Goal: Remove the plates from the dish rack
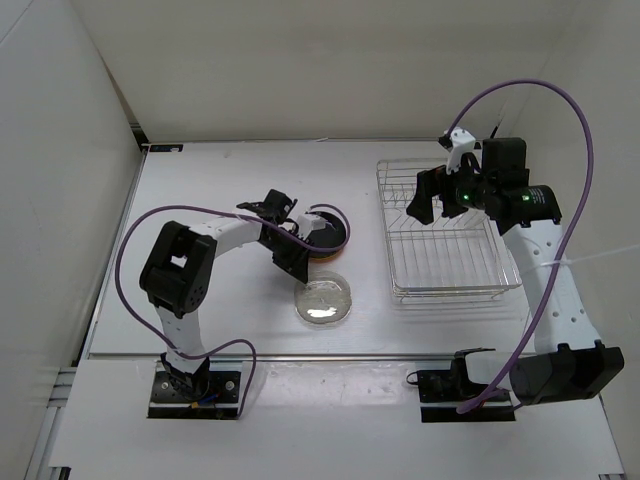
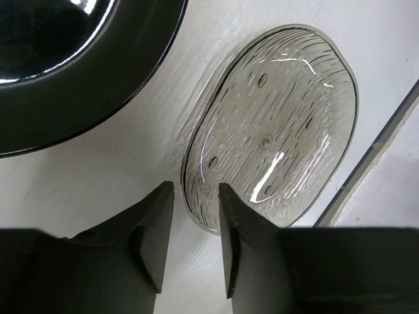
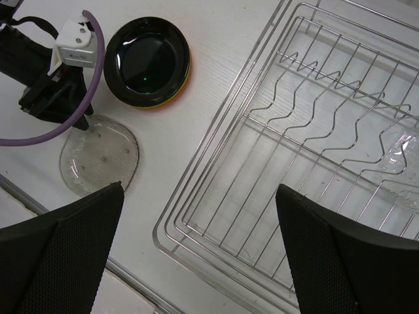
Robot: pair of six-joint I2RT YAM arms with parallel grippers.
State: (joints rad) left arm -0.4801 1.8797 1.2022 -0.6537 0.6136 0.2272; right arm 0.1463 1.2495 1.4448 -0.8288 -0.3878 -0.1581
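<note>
Dish rack (image 1: 445,292) sits on the right half of the tabletop (image 1: 200,190), and a clear plate is still in it. The right wrist view catches a glassy patch low at one edge of the rack; it is that plate. Right fingers (image 3: 65,248) hang over the rack, spread wide, nothing between them. Placed there, I judge, to check or reach for whatever is left.

Black plate (image 3: 147,60) lies left of the rack on top of the orange plate (image 3: 167,101), of which only a thin rim shows. Stacking likely saves room. Lime green plate not seen; possibly buried in the stack, cannot confirm.

Clear plate (image 2: 275,124) lies flat on the tabletop just beside the stack, on the side nearer the arm bases, apart from the black rim. Left fingers (image 2: 154,229) sit low at its near rim, slightly apart, with the rim showing in the gap. Not clamped, as far as seen. Plate rests by its own weight. The posture suits a release. Unloading looks nearly done.
</note>
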